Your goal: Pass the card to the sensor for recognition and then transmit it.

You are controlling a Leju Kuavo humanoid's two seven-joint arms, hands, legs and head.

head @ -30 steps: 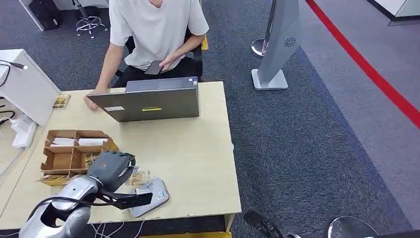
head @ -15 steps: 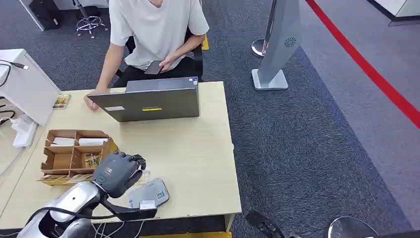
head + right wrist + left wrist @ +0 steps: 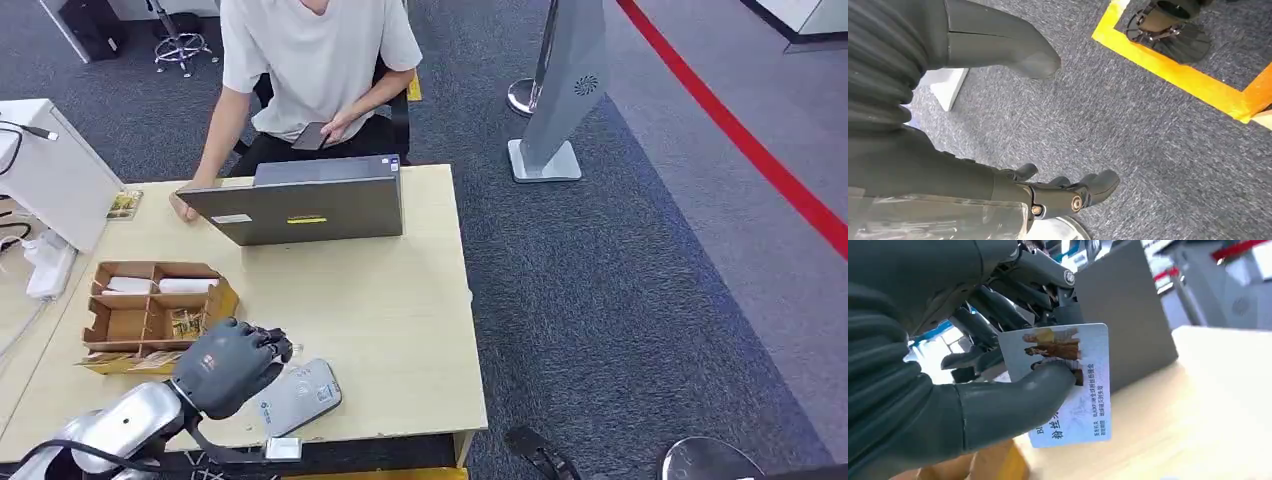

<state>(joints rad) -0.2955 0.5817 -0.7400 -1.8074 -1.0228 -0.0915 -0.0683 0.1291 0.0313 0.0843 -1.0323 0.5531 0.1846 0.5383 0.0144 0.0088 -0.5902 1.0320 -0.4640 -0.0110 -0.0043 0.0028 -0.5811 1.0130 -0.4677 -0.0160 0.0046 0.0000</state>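
Holding one card (image 3: pixel 1068 385), left hand (image 3: pixel 228 362)

The card (image 3: pixel 1063 385) is a thin white rectangle with rounded corners, printed with a picture of figures at one end and lines of black text at the other. It is pinched flat between thumb and fingers, lifted clear of the tabletop, printed face toward the wrist camera. The sensor (image 3: pixel 298 396) is a flat grey pad with rounded corners and small blue-and-white markings, lying flat near the front edge of the wooden table (image 3: pixel 400 330).
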